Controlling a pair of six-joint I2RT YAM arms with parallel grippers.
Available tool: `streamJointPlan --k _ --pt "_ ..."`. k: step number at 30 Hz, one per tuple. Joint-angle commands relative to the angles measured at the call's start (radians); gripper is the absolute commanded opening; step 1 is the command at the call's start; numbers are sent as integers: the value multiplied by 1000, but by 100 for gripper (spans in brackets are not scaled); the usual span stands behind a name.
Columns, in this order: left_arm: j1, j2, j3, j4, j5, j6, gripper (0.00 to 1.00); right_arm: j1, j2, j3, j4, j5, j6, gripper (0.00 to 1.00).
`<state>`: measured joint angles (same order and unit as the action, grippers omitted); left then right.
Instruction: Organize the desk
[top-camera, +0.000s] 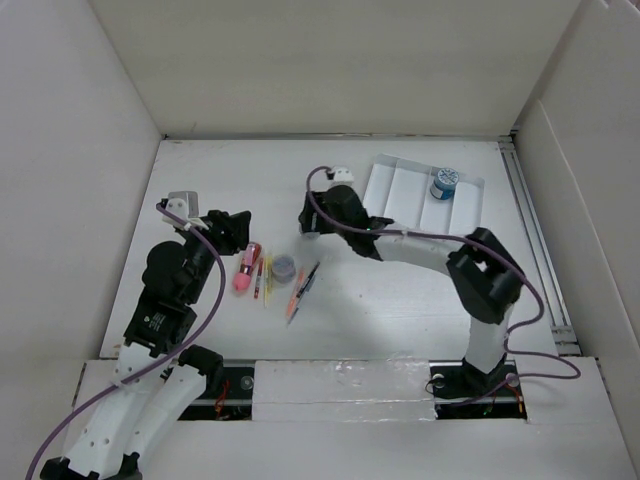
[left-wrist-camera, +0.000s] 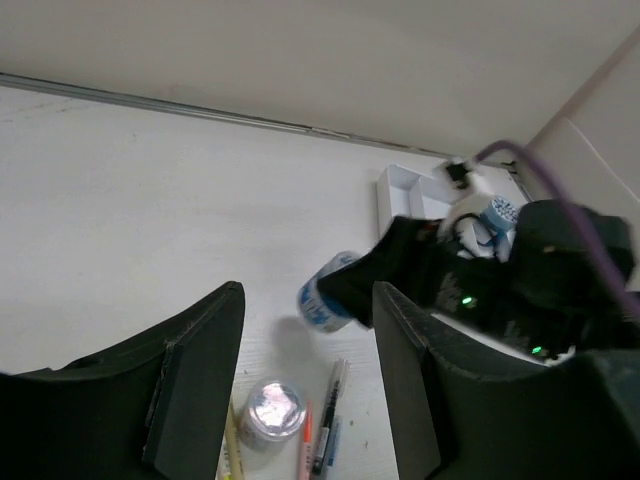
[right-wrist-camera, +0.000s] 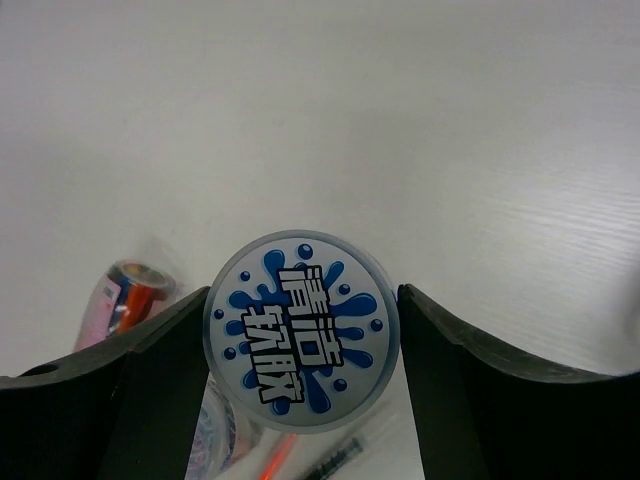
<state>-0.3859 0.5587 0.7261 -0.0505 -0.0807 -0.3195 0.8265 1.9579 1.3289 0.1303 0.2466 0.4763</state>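
A round jar (right-wrist-camera: 302, 330) with a blue splash label on its lid sits between the fingers of my right gripper (right-wrist-camera: 303, 300), and both fingers press its sides. In the left wrist view the same jar (left-wrist-camera: 322, 296) looks tilted, held up in the right gripper above the white desk (top-camera: 200, 180). In the top view the right gripper (top-camera: 312, 218) reaches to the desk's middle, hiding the jar. My left gripper (top-camera: 232, 232) is open with nothing between its fingers, left of the pens.
A small jar with a shiny lid (top-camera: 284, 267), a pink tube (top-camera: 246, 268) and several pens (top-camera: 300, 290) lie together mid-desk. A white compartmented tray (top-camera: 400, 185) at the back right holds another blue-labelled jar (top-camera: 443, 183). Tall white walls surround the desk.
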Motion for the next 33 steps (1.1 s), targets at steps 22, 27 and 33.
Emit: streamJointPlan --k 22,27,33 --pt "-1 -22 13 41 41 5 50 -722 -498 -424 -10 72 381 50" --pt "-1 -33 12 43 45 8 50 -742 -464 -387 -107 95 375 51" --pt "-1 -29 12 44 53 7 51 -751 -456 -356 -187 66 332 57"
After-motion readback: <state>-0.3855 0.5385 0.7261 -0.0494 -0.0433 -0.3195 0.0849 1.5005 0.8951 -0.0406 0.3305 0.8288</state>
